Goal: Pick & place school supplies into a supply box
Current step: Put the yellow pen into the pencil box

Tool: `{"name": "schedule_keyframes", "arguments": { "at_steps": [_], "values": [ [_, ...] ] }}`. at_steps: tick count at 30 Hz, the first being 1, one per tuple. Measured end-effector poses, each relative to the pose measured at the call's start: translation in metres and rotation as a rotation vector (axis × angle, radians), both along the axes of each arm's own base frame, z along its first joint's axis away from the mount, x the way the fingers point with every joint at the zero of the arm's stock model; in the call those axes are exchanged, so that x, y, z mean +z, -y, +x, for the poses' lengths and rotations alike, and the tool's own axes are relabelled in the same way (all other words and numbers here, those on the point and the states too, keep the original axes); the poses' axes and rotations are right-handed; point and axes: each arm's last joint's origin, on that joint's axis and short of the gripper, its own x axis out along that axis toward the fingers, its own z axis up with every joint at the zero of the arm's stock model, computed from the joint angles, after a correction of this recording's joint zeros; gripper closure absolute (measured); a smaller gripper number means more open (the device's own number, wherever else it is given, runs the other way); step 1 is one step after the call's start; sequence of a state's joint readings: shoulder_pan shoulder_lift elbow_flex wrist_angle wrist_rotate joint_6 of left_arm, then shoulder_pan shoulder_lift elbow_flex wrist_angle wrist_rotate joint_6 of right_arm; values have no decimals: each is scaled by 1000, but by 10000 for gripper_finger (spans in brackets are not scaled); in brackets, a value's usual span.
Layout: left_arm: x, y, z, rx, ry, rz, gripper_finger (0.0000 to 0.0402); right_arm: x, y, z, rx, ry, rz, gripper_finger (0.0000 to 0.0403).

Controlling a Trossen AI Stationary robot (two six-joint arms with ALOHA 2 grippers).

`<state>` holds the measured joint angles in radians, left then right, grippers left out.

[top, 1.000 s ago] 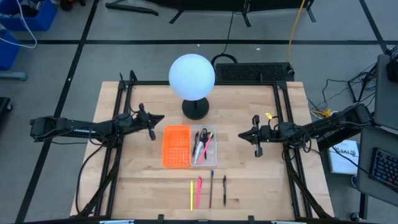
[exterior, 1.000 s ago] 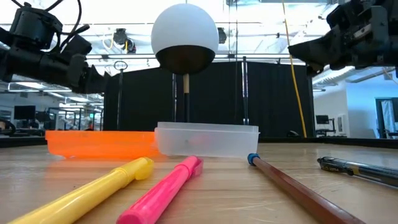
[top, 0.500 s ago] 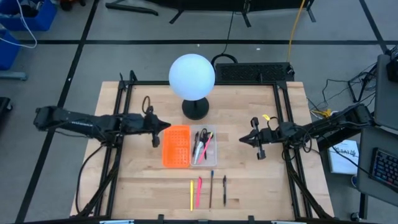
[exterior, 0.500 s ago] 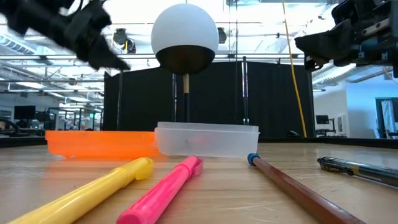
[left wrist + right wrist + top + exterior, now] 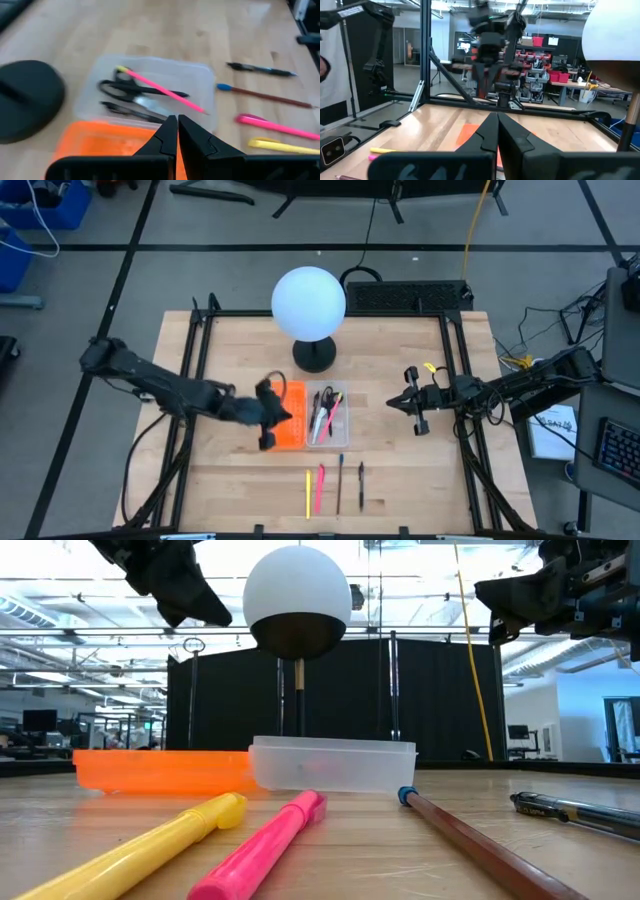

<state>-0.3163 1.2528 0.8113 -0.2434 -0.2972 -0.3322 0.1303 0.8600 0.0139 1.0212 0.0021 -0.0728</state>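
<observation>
The supply box lies mid-table: an orange perforated half (image 5: 289,434) joined to a clear tray (image 5: 338,434). Black-handled scissors (image 5: 128,89), a pink pencil (image 5: 161,90) and a dark pen (image 5: 131,111) lie in the clear tray. On the wood nearer the front edge lie a yellow pen (image 5: 308,493), a pink pen (image 5: 320,488), a brown pencil (image 5: 340,483) and a dark pen (image 5: 361,485). My left gripper (image 5: 284,416) hangs shut above the orange half, slanting down, holding nothing. My right gripper (image 5: 398,402) waits shut in the air at the right.
A white globe lamp (image 5: 309,302) on a black base (image 5: 315,356) stands just behind the box. Black frame rails (image 5: 199,340) run along the table's left and right sides. Bare wood lies left and right of the loose pens.
My left gripper has swung from the table's left side toward the right and the near edge, risen, and tipped from level to slanting down; it now hangs over the orange half. Its fingers stayed shut. The supplies and the box have not moved.
</observation>
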Motion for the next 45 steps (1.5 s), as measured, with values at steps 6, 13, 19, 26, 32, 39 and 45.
{"name": "schedule_keyframes", "arguments": {
  "at_steps": [6,13,19,26,32,39,45],
  "values": [
    [-21,39,26,81,-61,-84,380,0,0,0,0,0,2,403],
    [-37,99,53,172,-113,-293,380,4,0,-1,5,46,16,403],
    [-35,147,74,354,-192,-410,380,5,0,-1,7,50,14,403],
    [-33,195,85,585,-286,-548,380,5,0,-1,9,51,12,403],
    [-33,214,86,807,-328,-684,380,5,0,-1,8,50,13,403],
    [-51,219,106,737,-342,-715,380,4,0,-1,5,41,1,403],
    [-68,212,122,743,-440,-786,357,4,0,-1,-3,52,-36,403]
  ]
}}
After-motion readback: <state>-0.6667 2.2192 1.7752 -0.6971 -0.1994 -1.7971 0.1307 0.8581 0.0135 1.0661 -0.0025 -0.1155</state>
